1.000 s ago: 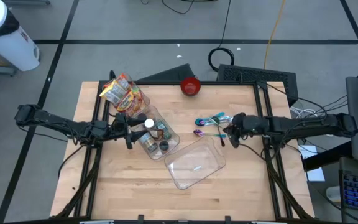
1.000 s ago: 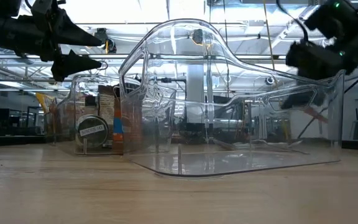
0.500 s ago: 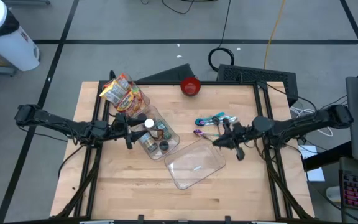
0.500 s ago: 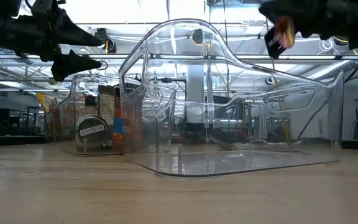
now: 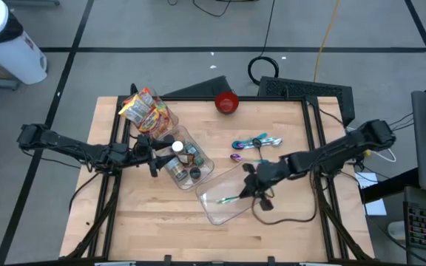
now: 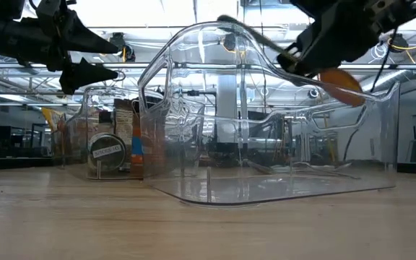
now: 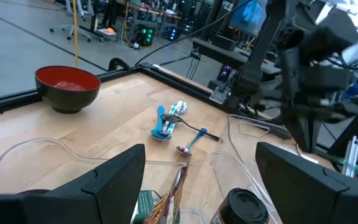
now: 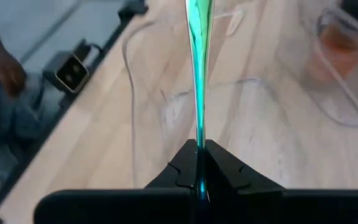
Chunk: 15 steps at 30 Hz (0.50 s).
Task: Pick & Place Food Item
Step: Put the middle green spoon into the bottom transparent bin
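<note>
Because its fingers are pressed together on the thin handle, the right gripper (image 5: 259,186) carries a green utensil (image 5: 230,198) at a slant, far end tipped up, over the clear empty bin (image 5: 231,193) near table centre, toward 5 o'clock; the handle (image 8: 199,68) runs straight out from the clamped tips, a hold that judges well for lowering it into the bin without tipping. Its bowl end cannot be made out. From table height the right gripper (image 6: 316,43) hangs above the bin's open top (image 6: 266,123), so the placing step looks under way but not done. Just beside the bin at 10 o'clock, a second clear container (image 5: 186,164) stands upright with jars and packets inside, the likely food stock. The left gripper (image 5: 156,154), jaws spread and holding nothing, waits at that container's 9 o'clock edge, apparently ready for an item there. At 2 o'clock of the bin, the remaining coloured spoons (image 5: 254,144) lie in a loose cluster on the bare wood. Farther, a snack bag (image 5: 145,109) stands at 11 o'clock, and a red bowl (image 5: 227,102) sits at the table's far edge, 12 o'clock
</note>
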Each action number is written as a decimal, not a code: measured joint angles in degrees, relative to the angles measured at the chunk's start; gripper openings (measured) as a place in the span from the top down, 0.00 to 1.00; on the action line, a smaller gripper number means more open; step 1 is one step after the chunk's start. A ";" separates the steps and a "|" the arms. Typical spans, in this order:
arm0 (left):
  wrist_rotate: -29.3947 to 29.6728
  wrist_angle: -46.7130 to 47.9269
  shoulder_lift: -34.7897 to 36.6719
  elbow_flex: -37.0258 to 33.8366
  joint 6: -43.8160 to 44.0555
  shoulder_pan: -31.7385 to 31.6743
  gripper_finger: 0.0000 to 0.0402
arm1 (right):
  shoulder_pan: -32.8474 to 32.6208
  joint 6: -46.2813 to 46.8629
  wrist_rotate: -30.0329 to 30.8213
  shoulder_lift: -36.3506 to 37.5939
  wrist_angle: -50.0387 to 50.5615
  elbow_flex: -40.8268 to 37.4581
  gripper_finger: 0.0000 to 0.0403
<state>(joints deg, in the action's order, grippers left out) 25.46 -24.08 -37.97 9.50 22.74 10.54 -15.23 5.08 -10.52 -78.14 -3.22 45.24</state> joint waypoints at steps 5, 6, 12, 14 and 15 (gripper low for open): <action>-0.01 0.00 -0.01 0.00 0.00 0.01 0.22 | -0.25 -4.49 -0.17 -7.44 5.08 6.01 0.99; -0.01 0.00 -0.01 0.00 0.00 0.01 0.22 | -0.01 -5.29 -0.11 -8.72 5.88 6.60 0.99; -0.01 0.00 -0.01 0.00 0.02 0.01 0.22 | 1.77 -7.43 -0.02 -14.85 6.79 8.52 0.99; 0.00 0.00 0.02 0.00 0.01 0.01 0.22 | 2.09 -7.93 -0.10 -16.31 6.77 8.99 0.99; -0.01 0.00 0.02 0.00 0.00 0.01 0.22 | 2.20 -7.99 -0.09 -17.15 6.91 9.46 0.99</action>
<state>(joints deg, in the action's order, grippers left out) 25.45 -24.08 -37.95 9.50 22.74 10.55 -13.03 -2.91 -10.61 -95.29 3.69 54.70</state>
